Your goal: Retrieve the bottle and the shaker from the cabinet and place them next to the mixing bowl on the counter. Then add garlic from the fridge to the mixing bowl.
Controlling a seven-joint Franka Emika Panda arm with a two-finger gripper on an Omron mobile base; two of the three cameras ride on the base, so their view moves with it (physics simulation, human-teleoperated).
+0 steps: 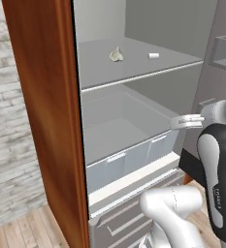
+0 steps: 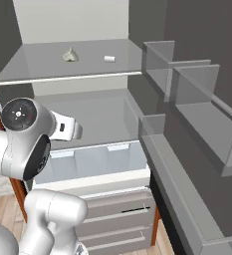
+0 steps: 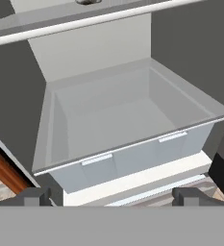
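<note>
I am holding the jaws wide open and empty facing the drawer [image 3: 132,125], with the garlic [image 1: 116,54] lying above on the shelf [image 1: 134,68].

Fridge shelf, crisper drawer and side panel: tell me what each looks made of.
The fridge shelf looks like smooth glass or grey plastic with a pale trim strip along its front edge. The crisper drawer appears to be translucent plastic, since its front wall lets light through. The side panel seems to be reddish-brown wood or veneer, with a faint satin sheen.
</note>
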